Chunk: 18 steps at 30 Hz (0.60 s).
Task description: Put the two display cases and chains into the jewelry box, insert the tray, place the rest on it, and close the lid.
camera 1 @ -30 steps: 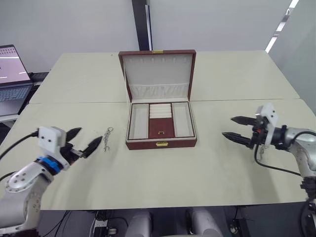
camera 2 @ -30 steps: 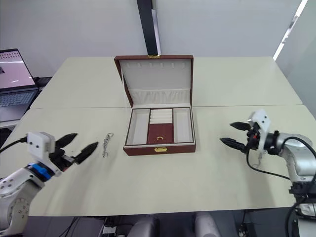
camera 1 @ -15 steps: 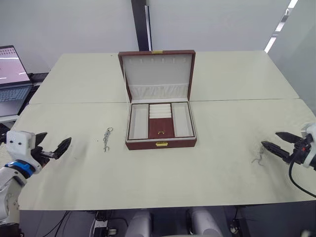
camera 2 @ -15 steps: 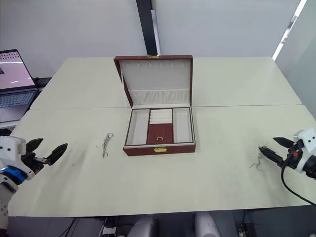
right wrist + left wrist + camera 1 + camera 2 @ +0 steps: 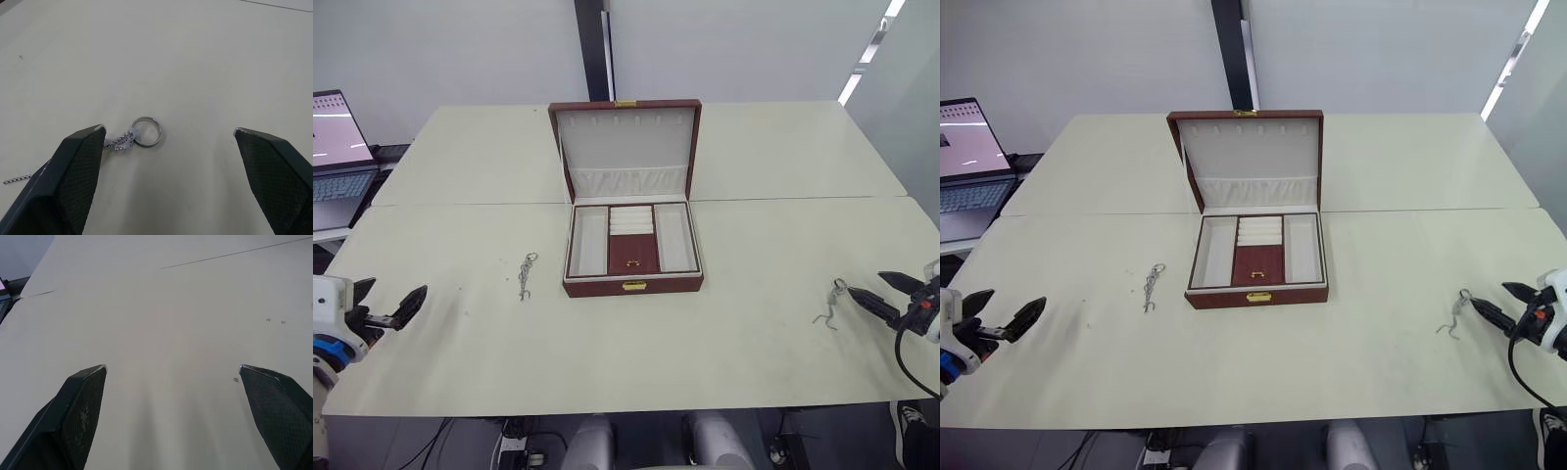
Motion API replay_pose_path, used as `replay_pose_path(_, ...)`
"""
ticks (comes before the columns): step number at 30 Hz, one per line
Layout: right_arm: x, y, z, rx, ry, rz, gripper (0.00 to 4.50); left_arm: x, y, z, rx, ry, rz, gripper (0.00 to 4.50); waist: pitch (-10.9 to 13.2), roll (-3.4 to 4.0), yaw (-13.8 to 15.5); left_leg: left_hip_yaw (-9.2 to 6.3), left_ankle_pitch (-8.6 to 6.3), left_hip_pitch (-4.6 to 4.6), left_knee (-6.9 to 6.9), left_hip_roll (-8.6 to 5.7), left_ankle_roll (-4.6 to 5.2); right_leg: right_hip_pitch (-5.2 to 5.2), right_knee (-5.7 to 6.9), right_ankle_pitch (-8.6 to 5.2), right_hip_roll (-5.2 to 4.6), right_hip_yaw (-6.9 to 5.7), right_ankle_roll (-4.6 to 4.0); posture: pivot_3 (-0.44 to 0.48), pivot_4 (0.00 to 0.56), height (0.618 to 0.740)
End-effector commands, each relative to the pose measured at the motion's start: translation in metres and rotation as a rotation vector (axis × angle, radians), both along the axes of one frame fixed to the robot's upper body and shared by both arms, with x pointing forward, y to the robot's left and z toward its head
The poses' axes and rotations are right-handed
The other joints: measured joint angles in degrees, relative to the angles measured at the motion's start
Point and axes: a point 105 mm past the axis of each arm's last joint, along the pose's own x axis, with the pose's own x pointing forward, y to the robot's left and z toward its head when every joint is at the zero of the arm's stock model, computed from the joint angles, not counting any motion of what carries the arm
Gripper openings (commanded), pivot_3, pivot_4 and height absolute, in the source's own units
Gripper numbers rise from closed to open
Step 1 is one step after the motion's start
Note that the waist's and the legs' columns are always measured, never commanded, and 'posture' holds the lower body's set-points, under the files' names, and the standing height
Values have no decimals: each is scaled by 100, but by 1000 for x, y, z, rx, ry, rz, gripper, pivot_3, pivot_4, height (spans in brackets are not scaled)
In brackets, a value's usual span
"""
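Note:
The jewelry box (image 5: 633, 285) stands at the table's middle with its lid (image 5: 625, 137) upright and open. Inside it sits the tray (image 5: 632, 254), cream compartments around a dark red centre panel. One chain (image 5: 525, 277) lies left of the box. Another chain (image 5: 827, 304) lies far right, its ring (image 5: 146, 131) just ahead of my right gripper (image 5: 867, 284), which is open and low over the table. My left gripper (image 5: 391, 291) is open near the table's left front edge, over bare tabletop (image 5: 176, 323). The display cases are out of view.
A laptop (image 5: 335, 147) stands on a side surface beyond the table's left edge. A seam (image 5: 783, 199) runs across the cream table behind the box. A dark pillar (image 5: 592, 49) rises behind the lid.
Both arms have pulled back outward, the left gripper toward the left edge, the right toward the right edge. The right chain now lies in plain sight just off the right fingertips.

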Motion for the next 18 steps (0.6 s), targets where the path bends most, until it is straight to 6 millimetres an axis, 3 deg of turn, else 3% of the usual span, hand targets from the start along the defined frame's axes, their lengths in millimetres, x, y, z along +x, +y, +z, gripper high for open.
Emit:
replay_pose_path(1,2,-5,14,-39,-42,-2,4462,-2,4,16,41,-42,7,4500,0,0,0,0,0,0,0,0,0,0,0,0,0,1,0,0,150,740)
replay_pose_path(13,5,-2,17,-20,-60,0,4462,2,2,15,37,-45,1,4500,0,0,-1,0,0,1,0,0,0,0,1,0,0,0,0,0,150,740)
replay_pose_path(18,15,36,36,-25,-104,157,4462,5,-1,18,-10,-111,58,4500,-1,1,-10,0,0,2,1,1,0,0,3,0,-1,1,0,0,150,740)
